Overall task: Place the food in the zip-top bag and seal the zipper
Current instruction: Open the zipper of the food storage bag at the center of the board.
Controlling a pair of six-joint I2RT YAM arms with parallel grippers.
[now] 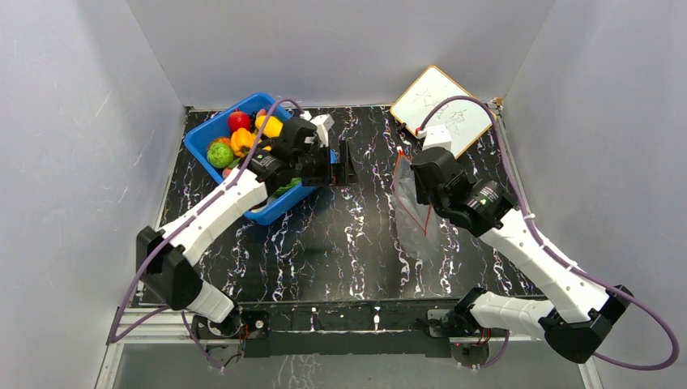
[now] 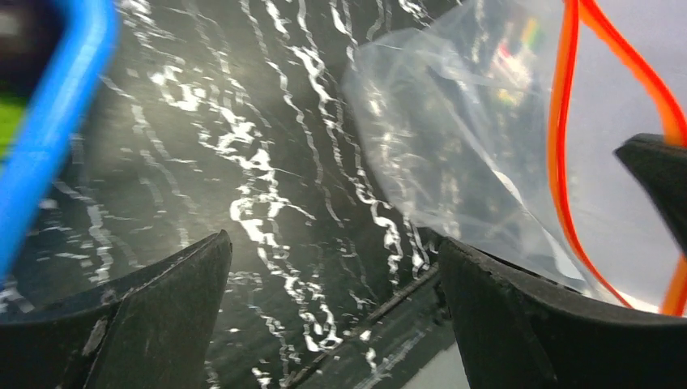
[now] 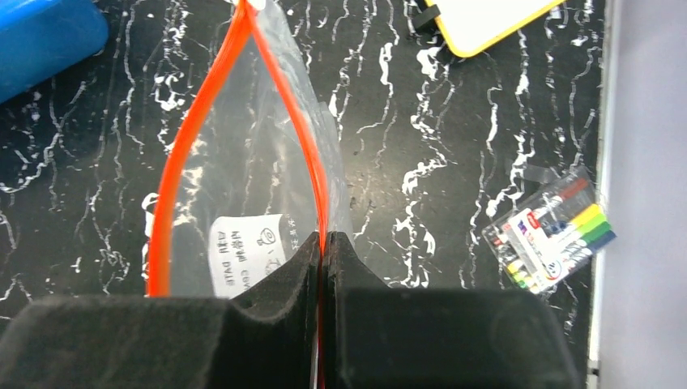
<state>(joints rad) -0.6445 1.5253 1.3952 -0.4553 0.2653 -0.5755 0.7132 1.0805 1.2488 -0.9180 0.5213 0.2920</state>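
Currently right jaws pinching zipper (image 3: 172, 170) of zip-top bag (image 3: 243, 162), white label (image 3: 243, 251) illegible, left jaws wide, empty.

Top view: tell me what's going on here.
The right claw is shut on the zipper of the bag, whose mouth gapes open. The left claw is open and empty, between the bin and the bag. The food lies in the bin; none shows in the bag.
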